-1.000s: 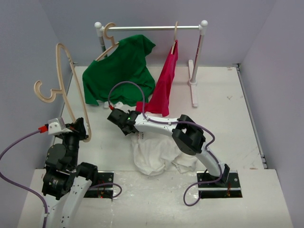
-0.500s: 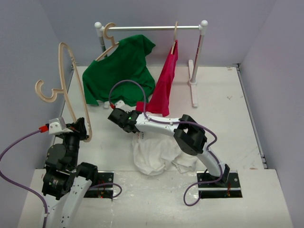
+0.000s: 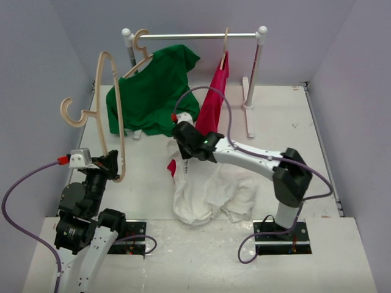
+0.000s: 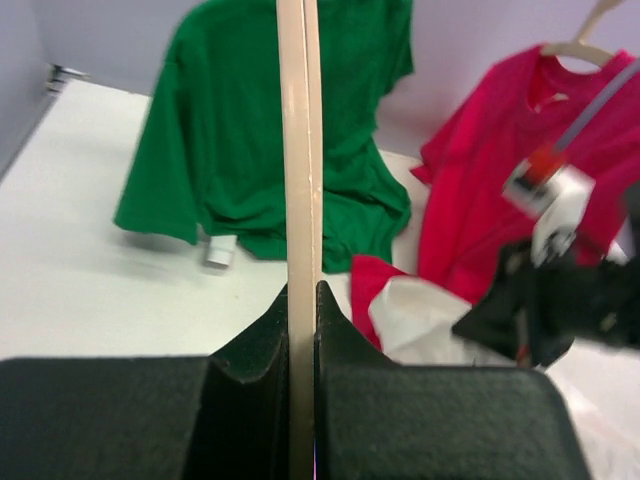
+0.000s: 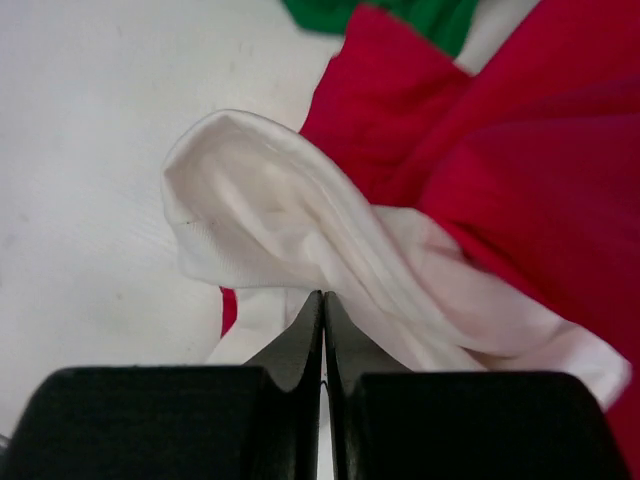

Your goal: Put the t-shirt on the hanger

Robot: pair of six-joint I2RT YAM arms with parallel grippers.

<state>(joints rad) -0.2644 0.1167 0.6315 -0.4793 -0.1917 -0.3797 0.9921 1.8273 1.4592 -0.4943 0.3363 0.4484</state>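
The white t-shirt [image 3: 208,192] lies crumpled at the near middle of the table. My right gripper [image 3: 182,161] is shut on a fold of its left edge and holds that fold a little above the table. In the right wrist view the white t-shirt [image 5: 270,190] bunches just past the right gripper [image 5: 323,295], with red cloth behind it. A bare wooden hanger [image 3: 120,131] stands upright at the left, hook pointing left. My left gripper [image 3: 113,166] is shut on its lower end. In the left wrist view the hanger [image 4: 299,150] rises straight out of the left gripper [image 4: 301,290].
A white clothes rack [image 3: 195,36] stands at the back of the table. On it hang a green t-shirt [image 3: 153,91] and a red t-shirt [image 3: 214,113], each on its own hanger; the red one's hem reaches the table beside the white shirt. Grey walls close both sides.
My right gripper has shut on the white t-shirt and swung right, pulling its edge up. The left arm has carried the hanger a little to the right.
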